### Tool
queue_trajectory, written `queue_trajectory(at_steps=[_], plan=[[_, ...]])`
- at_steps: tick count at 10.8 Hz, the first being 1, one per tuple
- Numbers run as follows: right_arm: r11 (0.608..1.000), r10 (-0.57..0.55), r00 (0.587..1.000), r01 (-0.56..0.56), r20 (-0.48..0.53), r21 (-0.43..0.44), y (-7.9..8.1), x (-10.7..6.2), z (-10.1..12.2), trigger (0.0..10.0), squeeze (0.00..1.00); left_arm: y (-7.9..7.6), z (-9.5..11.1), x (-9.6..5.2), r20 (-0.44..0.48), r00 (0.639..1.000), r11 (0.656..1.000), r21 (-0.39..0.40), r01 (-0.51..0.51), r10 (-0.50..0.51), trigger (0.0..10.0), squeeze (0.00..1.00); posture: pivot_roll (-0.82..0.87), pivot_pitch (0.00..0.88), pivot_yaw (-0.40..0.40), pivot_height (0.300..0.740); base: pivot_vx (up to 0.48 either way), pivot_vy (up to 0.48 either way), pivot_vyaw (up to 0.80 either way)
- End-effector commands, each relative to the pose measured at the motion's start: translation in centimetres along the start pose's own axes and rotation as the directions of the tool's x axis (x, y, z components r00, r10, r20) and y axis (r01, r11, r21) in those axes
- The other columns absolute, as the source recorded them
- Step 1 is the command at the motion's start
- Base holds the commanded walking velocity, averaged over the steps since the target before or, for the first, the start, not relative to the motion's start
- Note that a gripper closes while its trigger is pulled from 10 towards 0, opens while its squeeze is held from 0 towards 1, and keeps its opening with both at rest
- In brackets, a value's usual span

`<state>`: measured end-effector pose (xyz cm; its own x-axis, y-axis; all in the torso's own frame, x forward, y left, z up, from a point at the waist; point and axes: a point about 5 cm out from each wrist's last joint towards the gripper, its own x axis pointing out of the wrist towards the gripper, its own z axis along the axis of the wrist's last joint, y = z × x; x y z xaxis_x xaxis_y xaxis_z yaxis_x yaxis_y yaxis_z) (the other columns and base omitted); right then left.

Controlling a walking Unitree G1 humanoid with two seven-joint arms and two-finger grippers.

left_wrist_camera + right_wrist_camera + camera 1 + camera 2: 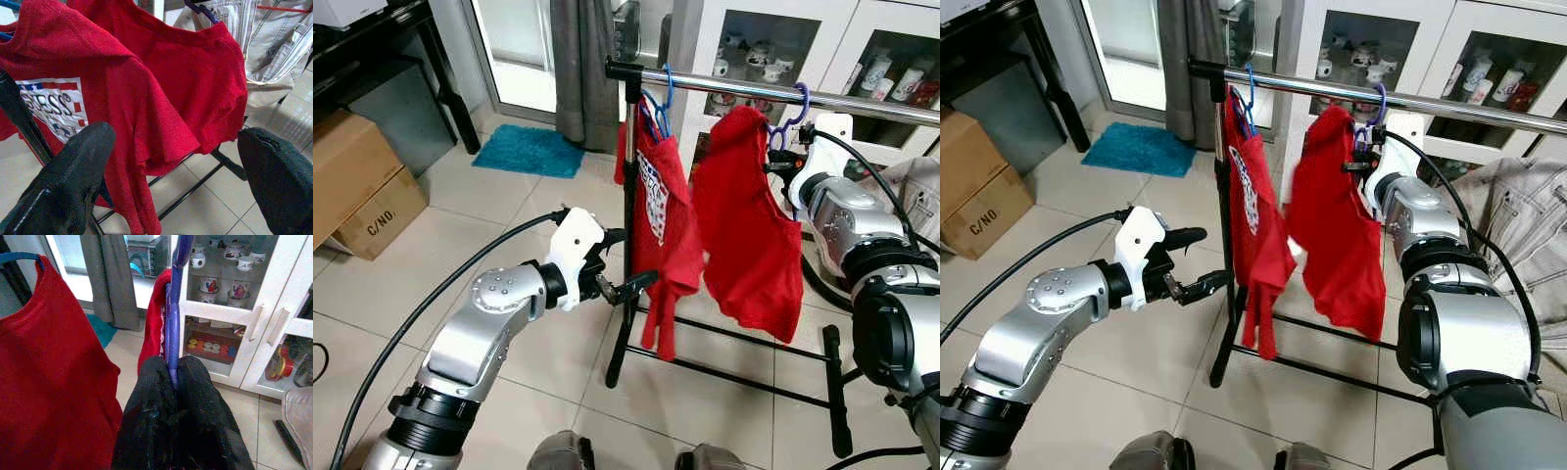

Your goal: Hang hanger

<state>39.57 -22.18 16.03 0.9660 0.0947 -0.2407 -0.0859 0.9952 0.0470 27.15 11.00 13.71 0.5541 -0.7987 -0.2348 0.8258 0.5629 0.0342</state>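
A black clothes rack carries a metal rail [734, 86]. A blue hanger [664, 86] hangs on it with a printed red shirt [656, 196]. Beside it, a plain red shirt [749, 225] hangs from a purple hanger [800, 98] whose hook sits at the rail. My right gripper [781, 160] is just under the rail, shut on the purple hanger's neck [172, 308]. My left gripper [631, 259] is open and holds nothing. It sits lower down, next to the rack's upright post and the printed shirt's hem [146, 147].
The rack's base bars and feet [832, 392] spread over the tiled floor. A white glass-door cabinet [773, 39] stands behind, with a grey curtain [582, 69] beside it. A denim jacket [911, 196] lies at the right. Cardboard boxes [357, 186] and a teal mat [530, 150] lie at the left.
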Motion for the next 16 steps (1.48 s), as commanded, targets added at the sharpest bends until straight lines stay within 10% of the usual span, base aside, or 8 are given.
queue_trajectory(at_steps=[1,3,4,6,12,13,14,16], plan=[[1.0,0.002,1.0,-0.002,0.03,0.003,0.0,0.1,0.8,0.0,0.0,0.1,0.2,0.1,-0.004,1.0,1.0,0.024,-0.002,0.002,10.0,0.0,-0.01,0.0,0.019,0.74,0.0,0.0,0.0],[1.0,0.014,0.999,-0.014,0.031,-0.003,0.3,0.1,0.9,0.0,0.0,0.1,0.3,0.1,-0.003,1.0,1.0,0.024,-0.005,0.005,10.0,0.0,-0.01,0.0,0.015,0.74,0.0,0.0,0.0],[1.0,0.0,1.0,0.001,0.02,-0.027,0.3,0.2,0.7,10.0,0.0,0.0,0.3,0.1,-0.003,1.0,1.0,0.024,-0.006,0.006,10.0,0.0,-0.01,0.0,0.012,0.74,0.0,0.0,0.0],[1.0,-0.026,0.999,0.025,0.03,0.015,0.2,0.2,0.9,10.0,1.0,0.0,0.3,0.1,-0.003,1.0,1.0,0.023,-0.01,0.01,10.0,0.0,-0.01,0.0,0.012,0.74,0.0,0.0,0.0],[0.996,-0.079,0.997,0.079,0.009,0.044,0.8,0.5,0.6,10.0,1.0,-0.2,0.1,-0.4,-0.022,1.0,1.0,0.016,-0.016,0.017,10.0,0.0,0.02,0.0,0.011,0.74,0.0,0.0,0.0],[0.995,-0.08,0.997,0.079,0.014,0.061,1.0,0.6,0.6,10.0,0.0,-0.4,-0.1,-0.6,-0.03,0.999,1.0,0.009,-0.017,0.017,10.0,0.0,0.03,0.0,0.009,0.74,0.0,0.0,0.0],[0.995,-0.08,0.997,0.079,0.016,0.065,1.1,0.6,0.7,10.0,0.0,-0.4,-0.1,-0.7,-0.032,0.999,1.0,0.007,-0.018,0.018,10.0,0.0,0.03,0.0,0.007,0.74,0.0,0.0,0.0],[0.992,-0.095,0.995,0.092,0.03,0.086,1.0,0.6,0.8,0.7,0.0,-0.5,-0.2,-0.8,-0.037,0.999,1.0,0.003,-0.022,0.023,10.0,0.0,0.03,0.0,0.008,0.74,0.0,0.0,0.0]])
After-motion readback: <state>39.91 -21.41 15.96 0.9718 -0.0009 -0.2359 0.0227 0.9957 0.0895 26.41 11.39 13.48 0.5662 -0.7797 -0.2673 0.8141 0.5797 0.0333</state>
